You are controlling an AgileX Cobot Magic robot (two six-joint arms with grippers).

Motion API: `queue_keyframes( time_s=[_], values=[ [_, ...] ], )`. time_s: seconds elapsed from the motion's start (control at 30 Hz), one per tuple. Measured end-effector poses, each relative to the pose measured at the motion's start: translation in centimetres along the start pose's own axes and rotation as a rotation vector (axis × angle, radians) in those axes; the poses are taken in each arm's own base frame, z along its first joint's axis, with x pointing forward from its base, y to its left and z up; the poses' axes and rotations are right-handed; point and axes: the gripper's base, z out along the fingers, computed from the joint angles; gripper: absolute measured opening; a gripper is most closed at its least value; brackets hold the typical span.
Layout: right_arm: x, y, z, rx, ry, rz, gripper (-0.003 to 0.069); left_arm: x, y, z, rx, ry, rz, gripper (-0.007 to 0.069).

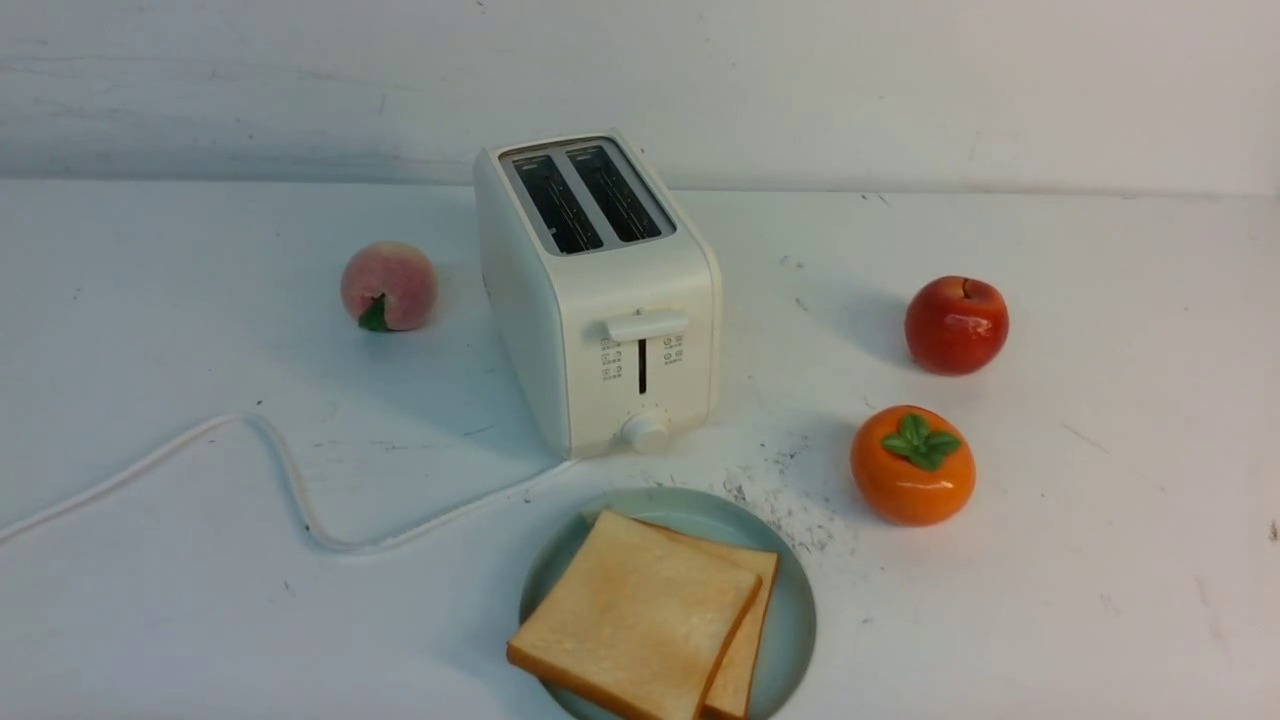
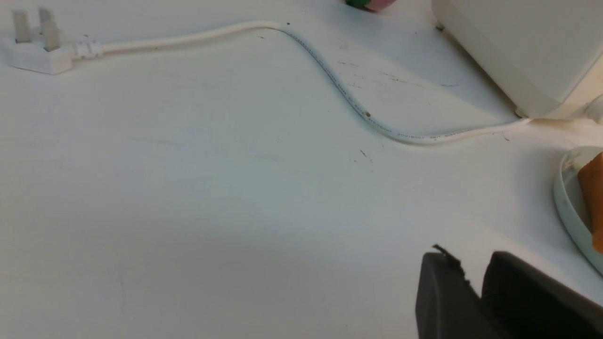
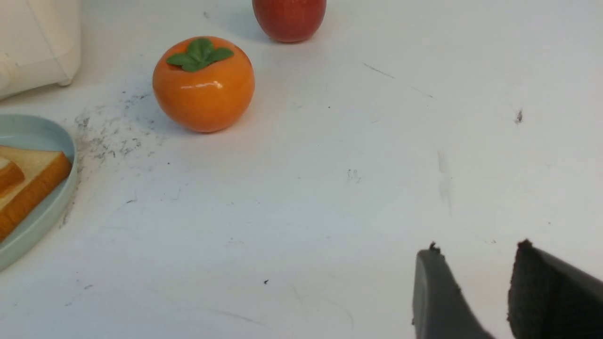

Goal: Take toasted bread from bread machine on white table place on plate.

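Two slices of toasted bread lie overlapped on the pale blue-green plate [image 1: 795, 620] at the near middle of the white table [image 1: 1100, 560], the upper slice [image 1: 635, 610] partly covering the lower one [image 1: 745, 640]. Behind the plate stands the white bread machine [image 1: 600, 300], both of its slots empty. Neither arm shows in the front view. In the left wrist view, my left gripper [image 2: 468, 258] hangs over bare table left of the plate [image 2: 567, 197], its jaws slightly apart and empty. My right gripper [image 3: 476, 252] is open and empty over bare table right of the plate [image 3: 56, 202].
A peach [image 1: 388, 286] sits left of the toaster. A red apple [image 1: 956, 325] and an orange persimmon [image 1: 912, 465] sit to the right. The toaster's white cord [image 1: 290, 480] snakes across the left side to a plug [image 2: 37, 52]. Dark speckles [image 1: 790, 500] mark the table by the plate.
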Motion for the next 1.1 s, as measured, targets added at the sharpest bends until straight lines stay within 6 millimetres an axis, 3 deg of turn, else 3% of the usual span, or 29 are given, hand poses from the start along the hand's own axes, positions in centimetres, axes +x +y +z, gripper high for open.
queue_keyframes(
  time_s=[1.1],
  values=[
    [0.00, 0.00, 0.00, 0.000, 0.000, 0.001, 0.0240, 0.00, 0.00, 0.00, 0.000, 0.000, 0.000, 0.0146]
  ],
)
